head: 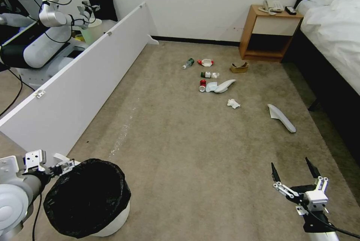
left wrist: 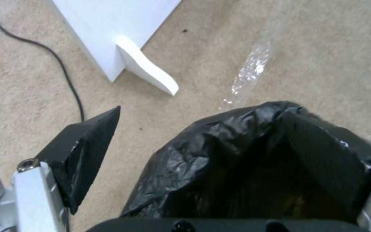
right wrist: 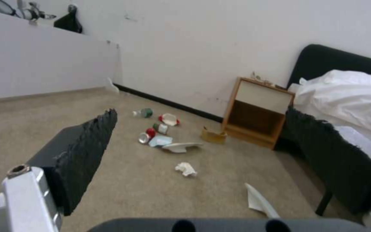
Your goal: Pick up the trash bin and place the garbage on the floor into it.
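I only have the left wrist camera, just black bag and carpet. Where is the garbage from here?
Observer: Ahead on the carpet. The garbage, bottles and cans, is clustered near a wooden nightstand.
Operator: Anything closer?
Observer: A crumpled tissue and a white slipper lie apart from the cluster, nearer the robot, on the bed side.
Operator: And the arms?
Observer: The right end effector hovers open over bare carpet, holding nothing. The left end effector is at the rim of the trash bin.
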